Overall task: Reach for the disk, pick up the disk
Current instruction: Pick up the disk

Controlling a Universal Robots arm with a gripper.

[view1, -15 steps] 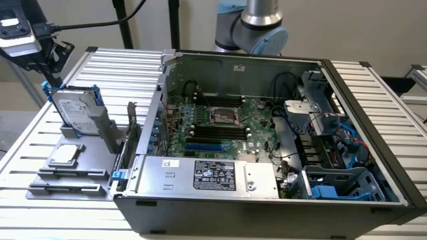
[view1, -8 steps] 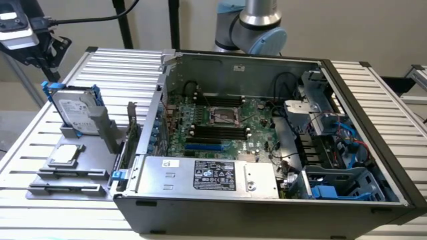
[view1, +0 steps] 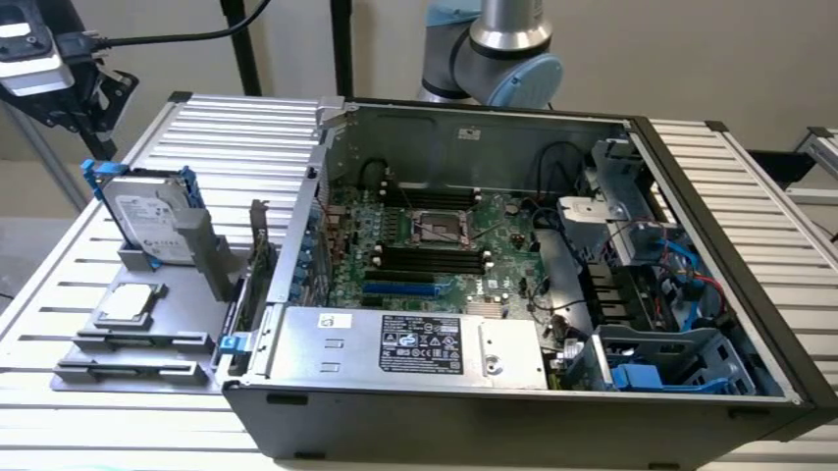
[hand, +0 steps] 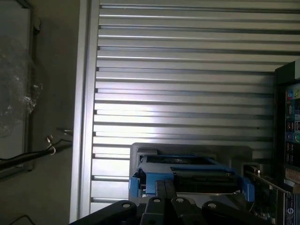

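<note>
Tool (hand: 164,186) pinched right shut, nothing in it, pointing at the disk (view1: 148,212). Disk stands tilted in a grey rack (view1: 210,257) on the worktop (view1: 749,186), beside the open case (view1: 524,412), on the exterior view's left.

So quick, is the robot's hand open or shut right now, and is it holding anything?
Hand: closed, holding nothing. The disk is close by but not touched.

Pretty sure this is a robotics lab or test bench: ribbed silver aluminium-profile table (view1: 733,186) with an opened black desktop computer case (view1: 524,422) on it. Grey jointed robot arm (view1: 504,44) behind, plus what's probably a mounted camera (view1: 33,59).
</note>
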